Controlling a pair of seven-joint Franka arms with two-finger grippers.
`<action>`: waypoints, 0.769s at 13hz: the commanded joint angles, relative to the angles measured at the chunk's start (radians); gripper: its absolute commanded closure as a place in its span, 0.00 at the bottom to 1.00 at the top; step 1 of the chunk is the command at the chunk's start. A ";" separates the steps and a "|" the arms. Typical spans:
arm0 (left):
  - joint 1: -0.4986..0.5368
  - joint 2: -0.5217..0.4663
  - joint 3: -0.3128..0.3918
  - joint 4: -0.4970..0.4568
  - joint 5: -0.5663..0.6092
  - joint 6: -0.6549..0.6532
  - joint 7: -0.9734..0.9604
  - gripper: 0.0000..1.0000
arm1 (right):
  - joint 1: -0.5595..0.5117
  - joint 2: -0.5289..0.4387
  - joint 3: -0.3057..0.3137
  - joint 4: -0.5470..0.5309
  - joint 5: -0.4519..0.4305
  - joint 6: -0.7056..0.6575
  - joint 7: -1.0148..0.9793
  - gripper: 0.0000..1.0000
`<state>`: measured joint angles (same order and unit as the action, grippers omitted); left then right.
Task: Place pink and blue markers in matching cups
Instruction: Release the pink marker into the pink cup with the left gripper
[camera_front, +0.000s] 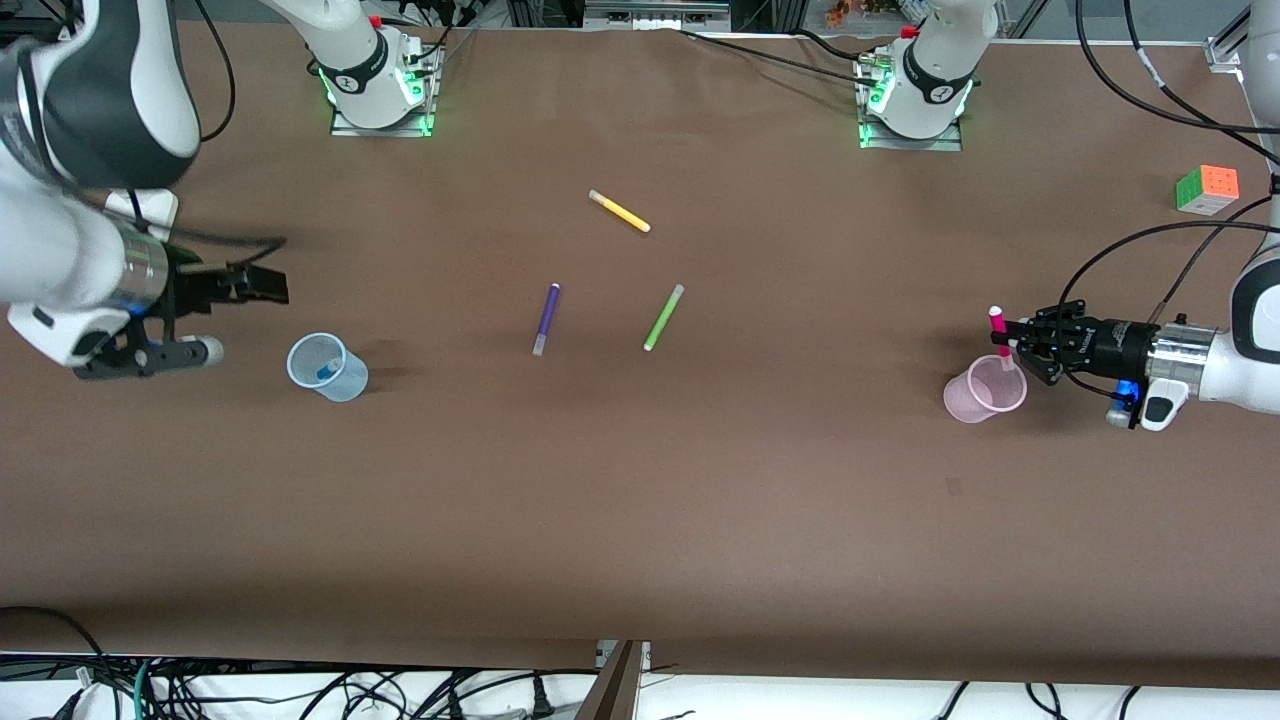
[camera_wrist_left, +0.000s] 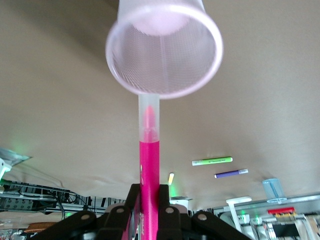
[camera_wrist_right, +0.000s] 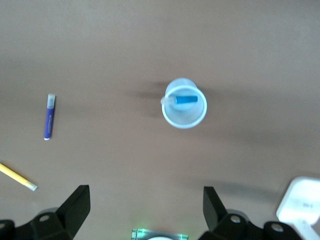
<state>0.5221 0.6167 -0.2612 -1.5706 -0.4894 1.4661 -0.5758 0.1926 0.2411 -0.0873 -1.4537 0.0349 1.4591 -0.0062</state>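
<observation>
At the right of the front view, the left tool grips the pink marker upright, its clear cap pointing down at the pink cup directly below. The blue cup, at left, already holds the blue marker; the right tool hangs beside it, wide open and empty.

Yellow marker, purple marker, green marker, puzzle cube
</observation>
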 joint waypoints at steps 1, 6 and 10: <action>0.016 0.034 -0.013 0.024 -0.032 -0.003 0.045 1.00 | -0.051 -0.143 0.055 -0.138 -0.026 0.015 0.020 0.00; 0.022 0.093 -0.006 0.054 -0.098 0.065 0.105 1.00 | -0.088 -0.227 0.047 -0.163 -0.020 0.024 0.017 0.00; 0.032 0.112 -0.004 0.054 -0.104 0.077 0.146 1.00 | -0.091 -0.214 0.020 -0.106 -0.027 0.009 0.015 0.00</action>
<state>0.5407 0.7097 -0.2616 -1.5412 -0.5679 1.5482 -0.4561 0.1089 0.0280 -0.0621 -1.5743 0.0239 1.4702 0.0034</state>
